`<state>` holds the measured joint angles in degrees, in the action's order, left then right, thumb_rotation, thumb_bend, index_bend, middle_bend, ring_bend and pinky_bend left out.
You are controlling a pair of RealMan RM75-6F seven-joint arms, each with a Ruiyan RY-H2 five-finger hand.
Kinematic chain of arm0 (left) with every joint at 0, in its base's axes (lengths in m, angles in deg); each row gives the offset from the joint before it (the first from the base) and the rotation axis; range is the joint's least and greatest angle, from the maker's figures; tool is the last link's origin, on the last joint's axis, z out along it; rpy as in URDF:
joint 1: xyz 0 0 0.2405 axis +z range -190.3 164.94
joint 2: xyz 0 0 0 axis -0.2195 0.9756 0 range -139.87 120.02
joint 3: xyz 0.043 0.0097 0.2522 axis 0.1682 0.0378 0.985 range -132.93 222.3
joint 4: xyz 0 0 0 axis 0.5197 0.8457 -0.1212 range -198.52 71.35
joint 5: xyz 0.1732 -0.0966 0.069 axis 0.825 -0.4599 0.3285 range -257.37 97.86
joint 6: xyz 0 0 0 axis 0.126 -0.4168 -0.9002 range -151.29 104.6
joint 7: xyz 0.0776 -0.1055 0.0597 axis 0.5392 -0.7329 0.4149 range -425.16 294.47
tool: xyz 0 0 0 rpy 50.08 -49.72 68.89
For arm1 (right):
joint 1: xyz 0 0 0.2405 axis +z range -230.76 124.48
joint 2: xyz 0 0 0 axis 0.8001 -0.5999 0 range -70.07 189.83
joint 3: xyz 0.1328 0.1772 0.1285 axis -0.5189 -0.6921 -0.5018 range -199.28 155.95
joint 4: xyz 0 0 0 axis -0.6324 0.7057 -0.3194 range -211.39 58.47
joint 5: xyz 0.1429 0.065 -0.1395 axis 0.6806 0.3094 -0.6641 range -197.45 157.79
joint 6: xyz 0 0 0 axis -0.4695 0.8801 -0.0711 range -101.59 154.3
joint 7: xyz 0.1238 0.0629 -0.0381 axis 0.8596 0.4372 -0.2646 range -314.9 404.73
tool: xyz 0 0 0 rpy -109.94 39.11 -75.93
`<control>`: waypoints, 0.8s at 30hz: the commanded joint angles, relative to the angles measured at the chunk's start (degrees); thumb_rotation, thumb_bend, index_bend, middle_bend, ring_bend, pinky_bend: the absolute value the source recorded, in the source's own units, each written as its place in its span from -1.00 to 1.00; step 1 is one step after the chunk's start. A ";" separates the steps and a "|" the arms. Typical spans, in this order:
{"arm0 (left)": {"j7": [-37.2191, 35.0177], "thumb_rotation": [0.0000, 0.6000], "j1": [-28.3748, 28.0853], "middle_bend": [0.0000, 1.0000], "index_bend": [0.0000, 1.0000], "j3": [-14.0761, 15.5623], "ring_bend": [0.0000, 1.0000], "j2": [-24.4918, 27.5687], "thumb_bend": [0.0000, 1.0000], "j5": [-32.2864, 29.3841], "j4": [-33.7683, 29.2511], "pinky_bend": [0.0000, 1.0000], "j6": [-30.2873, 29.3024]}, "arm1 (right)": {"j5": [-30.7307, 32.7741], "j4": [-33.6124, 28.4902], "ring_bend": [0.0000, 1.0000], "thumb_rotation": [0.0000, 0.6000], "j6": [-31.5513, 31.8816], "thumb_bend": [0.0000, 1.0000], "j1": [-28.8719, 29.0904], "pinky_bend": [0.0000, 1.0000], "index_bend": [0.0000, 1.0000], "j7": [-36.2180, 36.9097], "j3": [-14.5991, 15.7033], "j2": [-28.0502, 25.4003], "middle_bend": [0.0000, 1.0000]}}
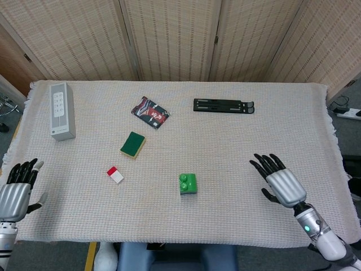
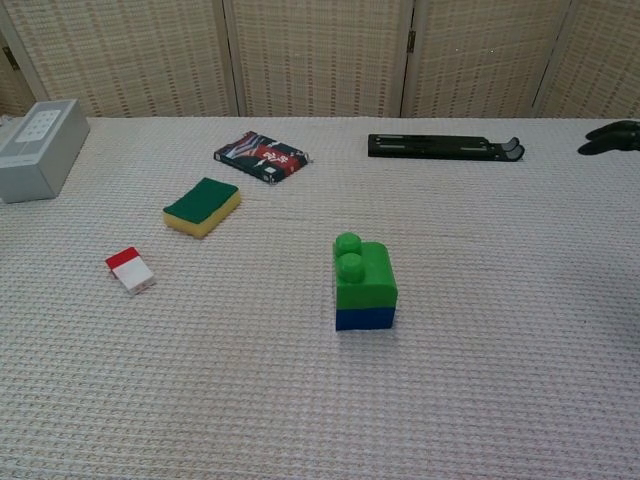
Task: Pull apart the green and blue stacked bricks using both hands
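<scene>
The green brick (image 1: 188,182) (image 2: 362,272) sits stacked on the blue brick (image 2: 365,319) near the middle of the table's front half. My right hand (image 1: 278,183) hovers over the cloth to the right of the stack, fingers spread and empty; only its fingertips (image 2: 612,136) show at the right edge of the chest view. My left hand (image 1: 15,192) hangs at the table's front left corner, fingers apart and holding nothing, far from the bricks.
A red and white block (image 1: 115,174) lies left of the stack. Behind it are a green and yellow sponge (image 1: 132,144), a dark patterned packet (image 1: 150,112), a black folding stand (image 1: 223,105) and a grey box (image 1: 61,110) at the far left.
</scene>
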<state>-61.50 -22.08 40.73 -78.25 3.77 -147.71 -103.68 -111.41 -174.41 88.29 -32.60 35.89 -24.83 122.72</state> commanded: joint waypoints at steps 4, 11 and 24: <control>1.62 1.00 -0.85 -0.85 -0.86 -0.40 -1.00 -1.06 -0.25 -1.51 0.42 -1.00 1.48 | -2.26 -4.83 -0.96 1.00 -5.87 -0.14 5.30 -1.00 -1.00 -1.55 0.26 0.78 -1.00; -0.04 1.00 -0.39 -0.85 -0.85 -0.33 -1.00 -0.25 -0.25 -1.04 0.10 -1.00 0.30 | 3.17 -9.61 -0.95 1.00 -12.48 -0.14 9.49 -1.00 -1.00 -11.72 -0.78 3.73 -1.00; -5.01 1.00 0.90 -0.84 -0.84 -1.35 -1.00 1.59 -0.25 -1.05 0.35 -1.00 -2.86 | 26.57 -8.17 -0.89 1.00 -13.42 -0.14 18.21 -1.00 -1.00 -34.41 -4.26 20.76 -1.00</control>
<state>-65.60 -21.44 39.50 -77.05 2.74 -147.38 -106.18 -88.03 -183.19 74.51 -16.70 4.41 -28.32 140.34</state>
